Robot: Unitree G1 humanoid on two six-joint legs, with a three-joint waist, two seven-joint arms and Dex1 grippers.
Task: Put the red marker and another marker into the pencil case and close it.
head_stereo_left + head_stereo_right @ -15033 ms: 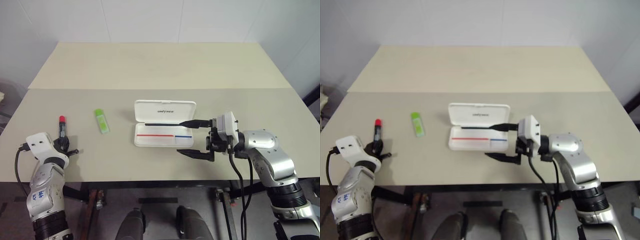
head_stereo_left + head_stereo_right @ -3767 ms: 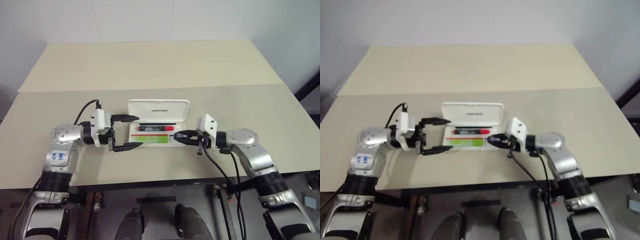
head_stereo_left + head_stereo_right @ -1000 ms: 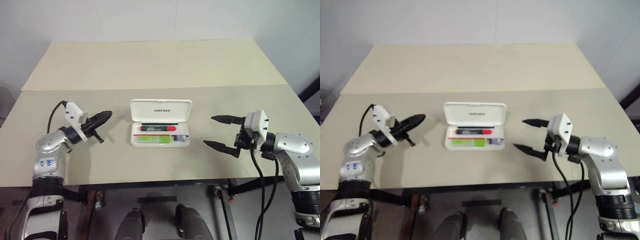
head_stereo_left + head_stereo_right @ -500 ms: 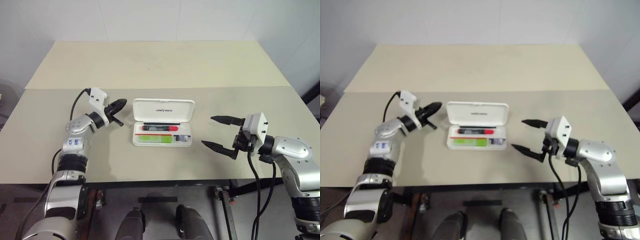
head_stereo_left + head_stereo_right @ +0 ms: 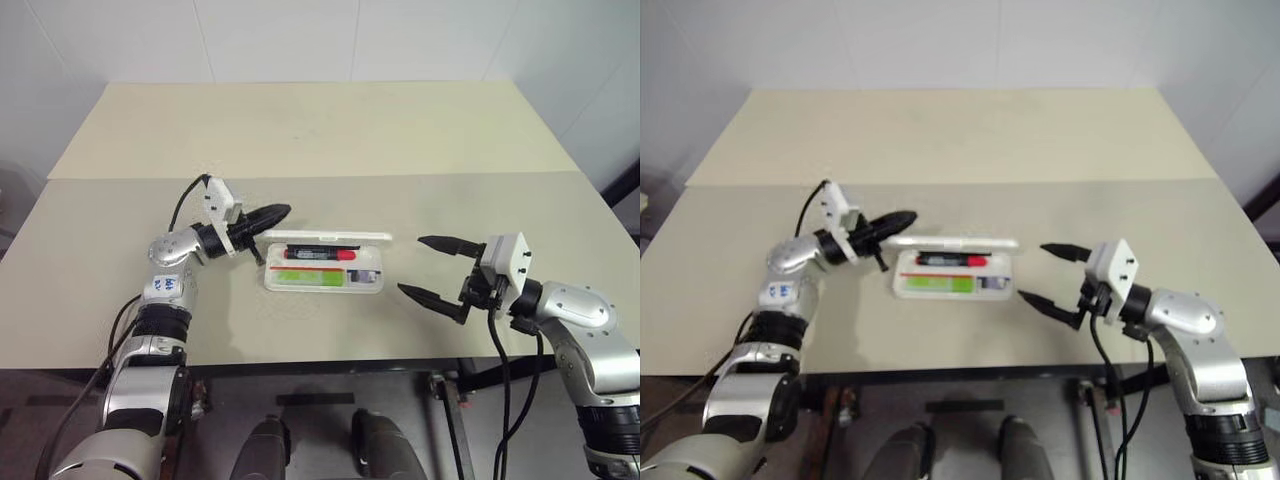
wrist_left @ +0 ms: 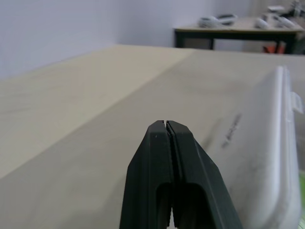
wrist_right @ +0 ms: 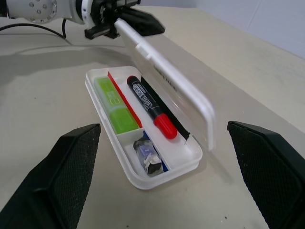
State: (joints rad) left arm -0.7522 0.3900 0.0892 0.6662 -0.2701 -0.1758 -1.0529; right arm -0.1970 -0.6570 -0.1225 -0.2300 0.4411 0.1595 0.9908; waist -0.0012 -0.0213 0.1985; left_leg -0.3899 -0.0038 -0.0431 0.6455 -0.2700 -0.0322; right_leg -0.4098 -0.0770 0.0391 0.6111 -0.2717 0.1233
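Inside, the pencil case [image 5: 322, 278] at the table's [image 5: 300, 130] centre holds the red marker [image 7: 151, 109] and the light-green marker [image 7: 113, 106], its lid raised halfway. The left gripper [image 5: 284, 211], fingers pressed together, touches the lid at ten o'clock. At three o'clock the right gripper [image 5: 420, 267] gapes wide, empty.

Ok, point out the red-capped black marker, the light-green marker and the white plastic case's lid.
Red-capped black marker [image 7: 148, 106], right wrist view, on its barrel.
Light-green marker [image 7: 112, 101], right wrist view, mid-body.
White plastic case's lid [image 7: 167, 78], right wrist view, on its raised edge.
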